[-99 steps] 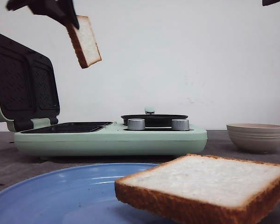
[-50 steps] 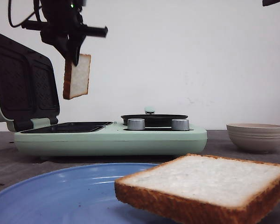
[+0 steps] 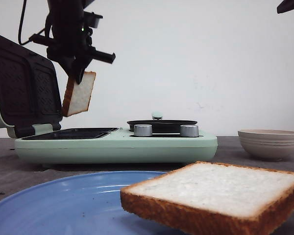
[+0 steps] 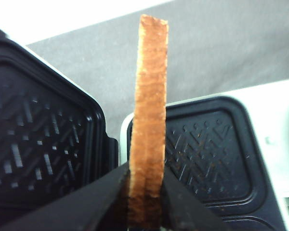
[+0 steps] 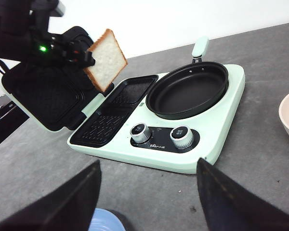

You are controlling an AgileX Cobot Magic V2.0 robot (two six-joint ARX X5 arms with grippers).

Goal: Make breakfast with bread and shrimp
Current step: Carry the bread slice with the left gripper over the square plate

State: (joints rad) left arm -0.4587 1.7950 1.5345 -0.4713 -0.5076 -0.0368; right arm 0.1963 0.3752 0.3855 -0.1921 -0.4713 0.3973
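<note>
**One slice in the air, one waiting on the plate**

I have the left end effector clamped on one slice of bread, pinching it by its upper edge so it hangs on edge, slightly tilted, above the sandwich maker. In the left wrist view the crust runs straight up from between the fingers, with the ribbed lower plate of the sandwich maker directly beneath it. The second slice lies flat on the blue plate, in front of the sandwich maker. The right end effector is parted and holds nothing, well clear of the sandwich maker. I cannot see any shrimp; the beige bowl beside the sandwich maker hides its contents from here.

My worry is the drop. Released edge-down, the slice could tip the wrong way and land across the divider between the two plates or lean against the open lid, because it is hanging nearly vertical, not flat. The pinch is also narrow, so soft bread could tear or slip early.

Against half a second ago, the slice has come a little lower and tilted slightly more; a second ago it was much higher and further from the lid.
</note>
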